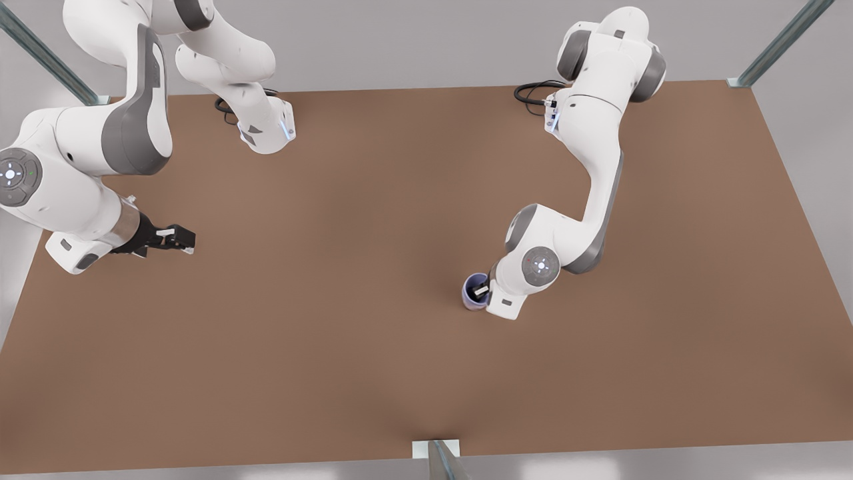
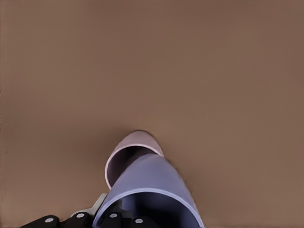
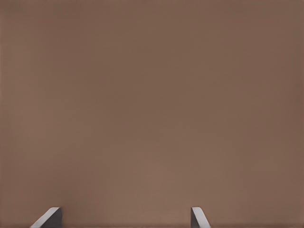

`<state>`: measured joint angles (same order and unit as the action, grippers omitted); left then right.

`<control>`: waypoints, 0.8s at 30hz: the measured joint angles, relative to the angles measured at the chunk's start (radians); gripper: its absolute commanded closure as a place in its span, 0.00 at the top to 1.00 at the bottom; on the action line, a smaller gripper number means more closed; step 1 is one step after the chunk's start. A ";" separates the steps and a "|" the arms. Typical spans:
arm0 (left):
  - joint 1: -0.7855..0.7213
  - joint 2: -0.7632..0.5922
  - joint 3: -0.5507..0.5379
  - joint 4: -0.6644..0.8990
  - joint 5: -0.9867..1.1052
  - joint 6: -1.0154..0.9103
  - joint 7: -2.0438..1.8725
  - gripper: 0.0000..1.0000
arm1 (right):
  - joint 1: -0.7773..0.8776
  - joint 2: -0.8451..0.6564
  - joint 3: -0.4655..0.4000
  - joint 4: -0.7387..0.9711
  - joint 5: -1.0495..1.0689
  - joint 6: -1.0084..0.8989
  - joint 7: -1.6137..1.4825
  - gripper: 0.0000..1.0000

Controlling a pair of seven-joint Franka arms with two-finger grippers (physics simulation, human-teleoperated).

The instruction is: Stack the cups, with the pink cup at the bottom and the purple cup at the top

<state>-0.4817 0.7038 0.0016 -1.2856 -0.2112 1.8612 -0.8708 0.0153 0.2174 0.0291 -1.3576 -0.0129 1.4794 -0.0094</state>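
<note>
**Purple cup held over the pink cup's mouth**

The small blue-violet tapered purple cup [image 2: 152, 190] stands mouth-up, long axis near vertical, clamped at its rim by the left gripper [image 1: 481, 291], one finger inside. Directly beneath it sits the pale pinkish-mauve pink cup [image 2: 135, 145], mouth up on the brown table [image 1: 333, 333]. The right gripper [image 1: 178, 239] waits well apart, fingers [image 3: 50, 217] spread.
</note>
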 measured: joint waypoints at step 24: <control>0.005 -0.025 -0.001 -0.059 -0.009 0.007 -0.036 0.60 | 0.000 0.008 0.000 0.012 0.000 0.000 0.006 1.00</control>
<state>-0.4766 0.6793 0.0002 -1.3443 -0.2202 1.8683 -0.9065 0.0153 0.2251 0.0291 -1.3459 -0.0128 1.4792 -0.0036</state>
